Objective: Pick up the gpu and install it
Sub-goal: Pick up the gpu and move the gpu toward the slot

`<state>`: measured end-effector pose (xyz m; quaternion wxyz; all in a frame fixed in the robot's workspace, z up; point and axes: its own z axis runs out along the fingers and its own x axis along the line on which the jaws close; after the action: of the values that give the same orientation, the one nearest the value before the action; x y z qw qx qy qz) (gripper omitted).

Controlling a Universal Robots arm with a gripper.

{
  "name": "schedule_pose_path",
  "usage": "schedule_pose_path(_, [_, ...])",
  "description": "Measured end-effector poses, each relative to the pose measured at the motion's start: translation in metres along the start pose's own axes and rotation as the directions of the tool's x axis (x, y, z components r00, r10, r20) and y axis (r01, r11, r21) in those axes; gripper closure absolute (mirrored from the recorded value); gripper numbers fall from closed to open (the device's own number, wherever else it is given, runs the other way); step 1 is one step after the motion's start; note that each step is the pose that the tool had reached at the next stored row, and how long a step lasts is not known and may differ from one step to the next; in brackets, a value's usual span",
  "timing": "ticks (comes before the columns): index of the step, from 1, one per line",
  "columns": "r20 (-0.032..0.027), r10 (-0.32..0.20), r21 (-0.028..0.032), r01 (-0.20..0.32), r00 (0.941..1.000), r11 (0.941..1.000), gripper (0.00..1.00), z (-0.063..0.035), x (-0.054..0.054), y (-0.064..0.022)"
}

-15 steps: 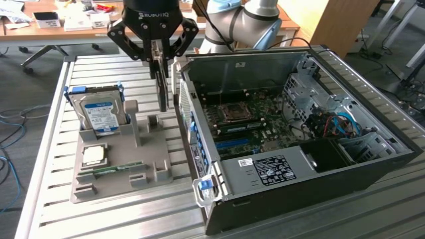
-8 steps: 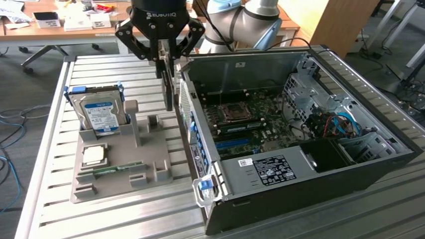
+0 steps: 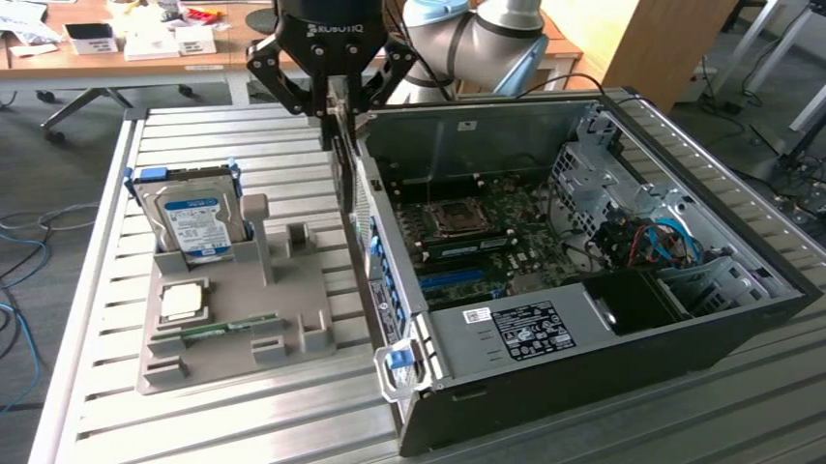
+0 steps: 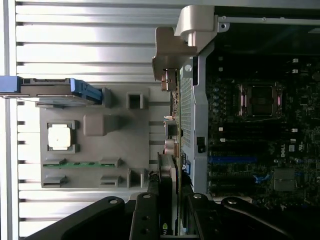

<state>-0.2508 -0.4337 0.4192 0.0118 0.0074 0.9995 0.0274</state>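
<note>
The claw (image 3: 339, 108), partly closed, grips the gpu (image 3: 343, 174) edge-on just beside the open computer case (image 3: 722, 324).

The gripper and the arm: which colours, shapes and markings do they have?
The gripper is black, with pale lettering on its body and jointed link fingers carrying round pivot pins. The arm has rounded silver-grey segments and a light blue cap at a joint.
</note>
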Motion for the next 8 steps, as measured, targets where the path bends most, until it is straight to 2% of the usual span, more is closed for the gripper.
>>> schedule_pose_path(8, [0.0001, 0.0, -0.0006, 0.0, 1.0, 1.0, 0.73, 0.0004, -0.016, 0.0002])
